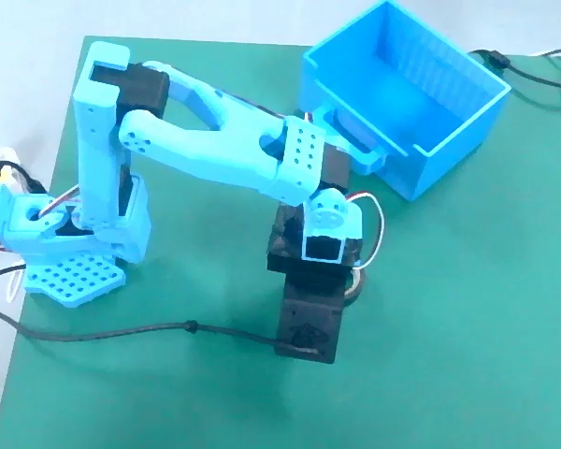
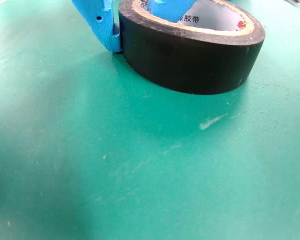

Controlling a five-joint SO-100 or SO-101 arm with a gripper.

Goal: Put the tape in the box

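In the wrist view the tape (image 2: 190,60), a black roll with a pale core ring, fills the top and rests on the green mat. My gripper (image 2: 135,25) straddles its wall, shut on it. One blue finger (image 2: 104,27) presses the outer side and the other finger (image 2: 167,7) reaches down inside the core. In the fixed view the arm bends down over the mat's middle, and only a sliver of the tape (image 1: 357,285) shows under the wrist. The box (image 1: 453,145), a bright blue bin, stands open at the top right, apart from the gripper.
The arm's blue base (image 1: 70,253) is clamped at the mat's left edge. A black cable (image 1: 150,330) runs across the mat from the left to the wrist camera block (image 1: 309,323). More cables (image 1: 542,70) lie beyond the box at the right.
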